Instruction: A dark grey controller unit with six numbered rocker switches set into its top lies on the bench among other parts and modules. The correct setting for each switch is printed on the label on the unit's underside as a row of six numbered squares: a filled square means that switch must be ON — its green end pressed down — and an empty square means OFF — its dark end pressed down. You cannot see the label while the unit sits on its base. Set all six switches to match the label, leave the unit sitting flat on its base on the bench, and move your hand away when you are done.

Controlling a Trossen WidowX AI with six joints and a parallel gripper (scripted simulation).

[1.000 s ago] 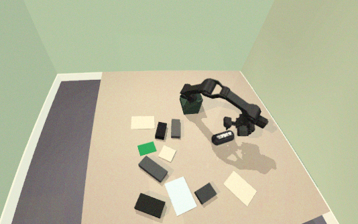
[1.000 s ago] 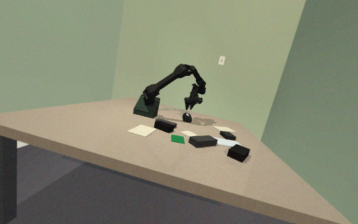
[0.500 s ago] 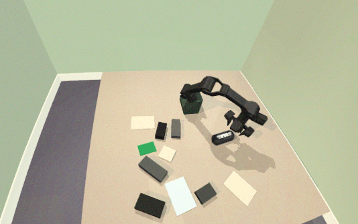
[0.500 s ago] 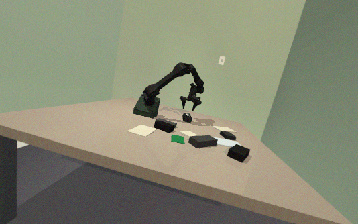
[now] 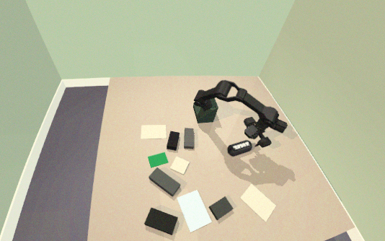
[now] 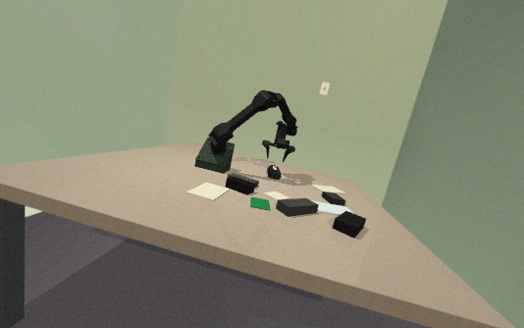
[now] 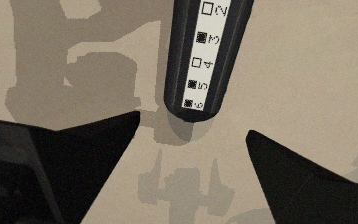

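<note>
The dark controller unit [image 5: 233,151] [image 6: 274,172] [image 7: 177,65] lies on the bench with its underside turned up and the white label showing. In the wrist view the label's square 2 is empty, 3 filled, 4 empty, 5 filled and 6 filled; square 1 is outside that view. The rocker switches are hidden. My gripper [image 5: 251,139] [image 6: 276,159] [image 7: 193,125] is open and empty, above the bench and the unit's number 6 end. In the wrist view the fingertips stand either side of a line through that end, without touching it.
Grey block [image 5: 189,138] and black block [image 5: 173,141] [image 6: 241,184] lie near the arm base [image 5: 205,112] [image 6: 214,159]. Farther off are a grey block [image 5: 164,182] [image 6: 296,207], dark blocks [image 5: 161,221] [image 5: 221,208], a green card [image 5: 158,159] [image 6: 260,203], a white sheet [image 5: 194,211] and several cream cards.
</note>
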